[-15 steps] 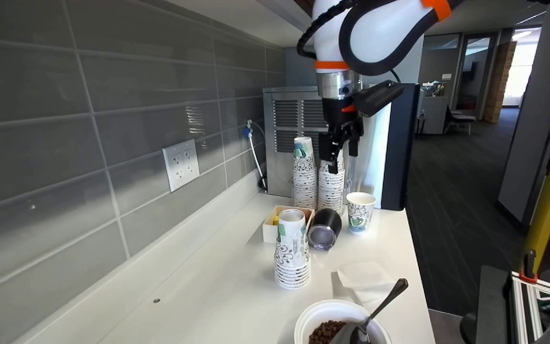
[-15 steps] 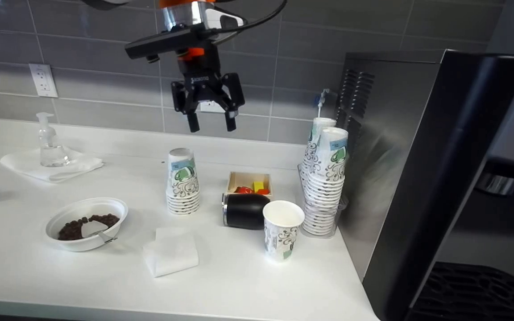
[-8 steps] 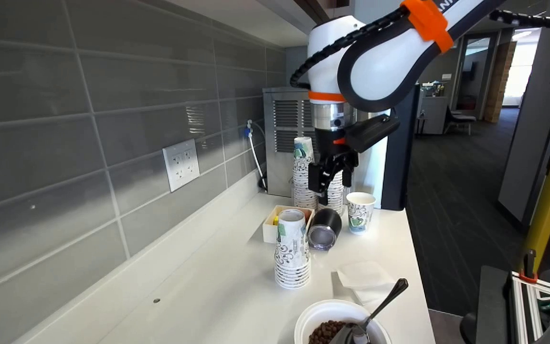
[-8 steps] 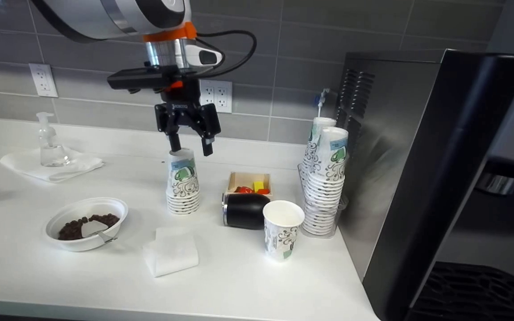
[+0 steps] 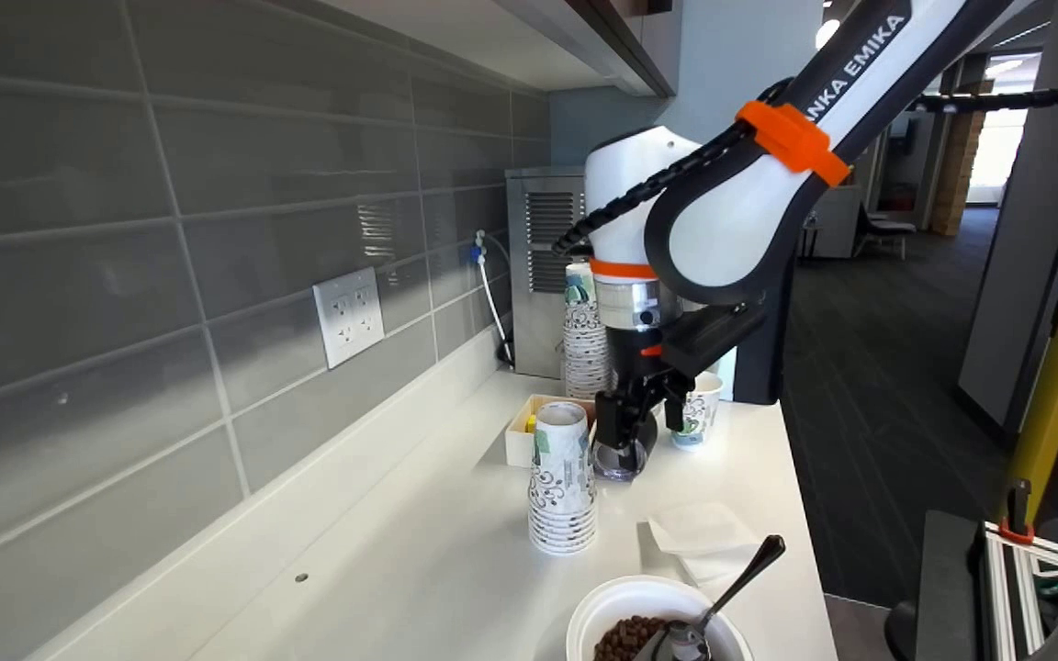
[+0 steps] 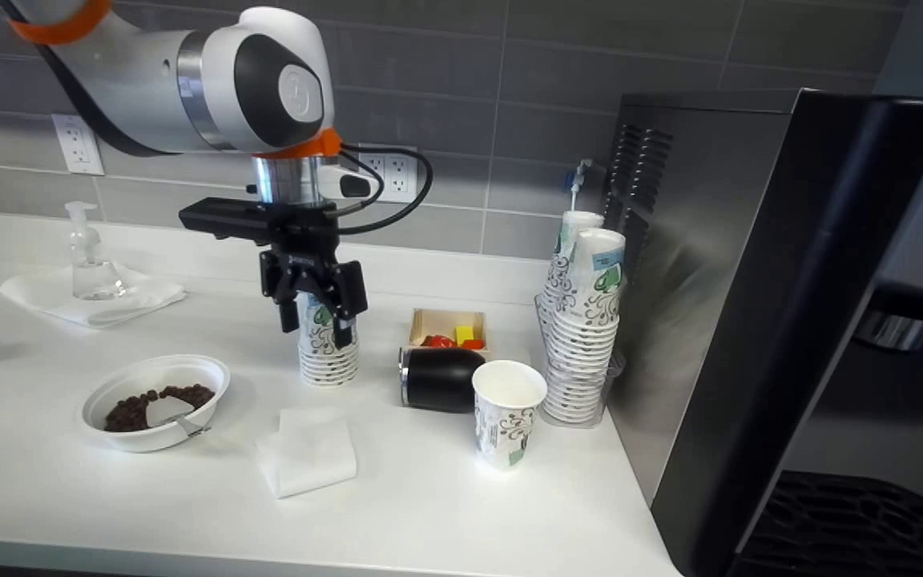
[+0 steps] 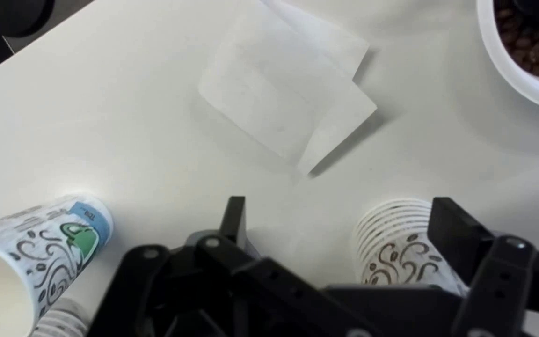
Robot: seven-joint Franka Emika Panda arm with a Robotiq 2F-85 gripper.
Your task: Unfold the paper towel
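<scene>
1. By the near edge of a smooth white counter point(image 6: 461, 513), see a folded white paper towel point(image 6: 317, 453), apparently placed there for room to open. Shows an under-layer jutting leftward and, in the wrist view, a shadow beneath the far-side edge, hinting at a lip to pinch. Judged not yet opened out.

2. To the left, find a white bowl point(image 6: 141, 441) of dark brown beans point(image 6: 129, 413), with a metal spoon point(image 5: 733, 591) propped across the rim toward the towel, perhaps for scooping. Could snag a sheet spread that way.

3. To the right, note an upright white patterned paper cup point(image 6: 501, 433) and, just beyond, a black rounded tumbler point(image 6: 439, 379) on its side. Seemingly set well apart from the unfolding space.

4. Farther, above the counter, meet a black two-fingered gripper point(image 6: 316, 328), parted wide and holding nothing, just on the near side of an upside-down stack of white patterned cups point(image 6: 328, 365). Looks apart from the stack. Probably spread, tips down, to straddle a towel edge; calls for moving nearer and lower without clipping cups.

5. Farthest, at left, see a clear pump bottle point(image 6: 91, 255) on a flat white sheet point(image 6: 37, 290), likely for catching drips.
</scene>
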